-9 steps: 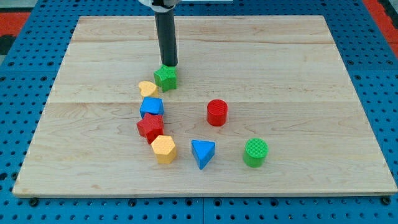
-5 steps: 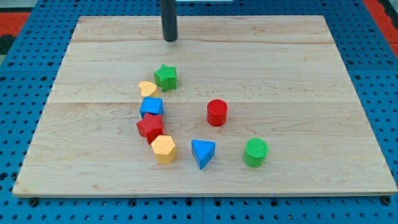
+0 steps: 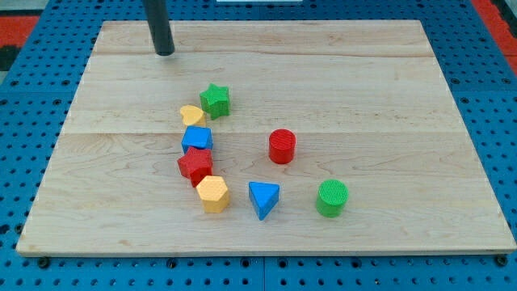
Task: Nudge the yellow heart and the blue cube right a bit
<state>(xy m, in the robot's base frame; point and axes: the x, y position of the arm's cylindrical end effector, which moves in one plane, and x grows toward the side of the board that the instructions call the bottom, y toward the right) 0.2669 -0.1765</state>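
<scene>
Since the earlier frames the dark rod had left the green star-shaped block and travelled toward the table's far-left corner, while every block lay where it had been. The rod has no jaws to open or close; it carried nothing and touched no block.

Nearest the table's front edge, the yellow hexagonal plastic block (image 3: 212, 194) lay left of centre, with the blue triangular plastic block (image 3: 264, 198) beside it toward the right edge and the green ribbed plastic cylinder (image 3: 332, 197) farther right again, each apart from the others. Just behind the yellow hexagon, touching it, sat the red star-shaped plastic block (image 3: 195, 165). Behind that, pressed against it, was the blue plastic cube (image 3: 197, 139), and the yellow plastic heart (image 3: 192, 115) touched the cube's far side, leaning slightly toward the left edge. The red ribbed plastic cylinder (image 3: 282, 145) stood alone near the table's middle, well to the right of the cube. The green star-shaped plastic block (image 3: 216, 99) sat just beside the heart, on its far-right side.

Farthest back, the rod's tip (image 3: 165, 53) rested on the pale wooden table top (image 3: 388, 105) close to the far edge, well apart from the heart and cube and to their left.
</scene>
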